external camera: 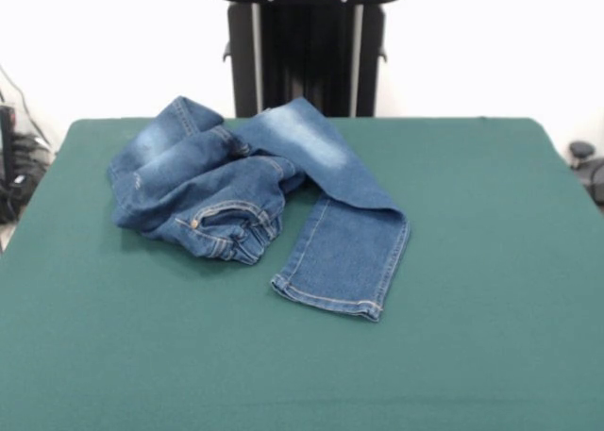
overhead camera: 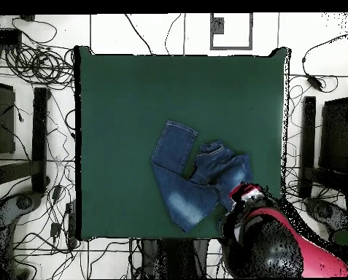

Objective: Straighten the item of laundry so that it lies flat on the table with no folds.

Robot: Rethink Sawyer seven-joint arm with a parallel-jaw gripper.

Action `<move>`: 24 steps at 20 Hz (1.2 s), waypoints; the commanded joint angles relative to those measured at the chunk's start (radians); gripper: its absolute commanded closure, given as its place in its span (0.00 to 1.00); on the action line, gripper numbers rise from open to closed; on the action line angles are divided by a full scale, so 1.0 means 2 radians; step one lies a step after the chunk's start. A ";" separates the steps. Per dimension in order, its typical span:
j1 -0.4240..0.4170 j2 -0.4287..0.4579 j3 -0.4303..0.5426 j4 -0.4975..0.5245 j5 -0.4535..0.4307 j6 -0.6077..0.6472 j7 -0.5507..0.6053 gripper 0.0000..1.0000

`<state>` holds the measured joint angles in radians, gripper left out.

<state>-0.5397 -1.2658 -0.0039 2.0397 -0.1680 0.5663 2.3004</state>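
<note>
denim jeans (external camera: 255, 200) lay bunched toward the far left of the green surface (external camera: 472, 290), one leg stretched near; the arm (overhead camera: 268, 233) hovered at their edge, pincer state impossible to tell, and a blind pull risked dragging the heap or deepening folds.

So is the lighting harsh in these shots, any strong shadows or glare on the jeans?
Front view: soft, even light; the jeans cast only a faint shadow on the table; the white wall behind looks washed out. Overhead view: flat light, no glare on the cloth.
</note>
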 commanded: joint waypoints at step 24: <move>0.009 -0.118 0.039 -0.132 0.023 0.334 -0.108 0.00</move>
<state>-0.5373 -1.4703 -0.0042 1.8776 -0.1616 1.0043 2.3004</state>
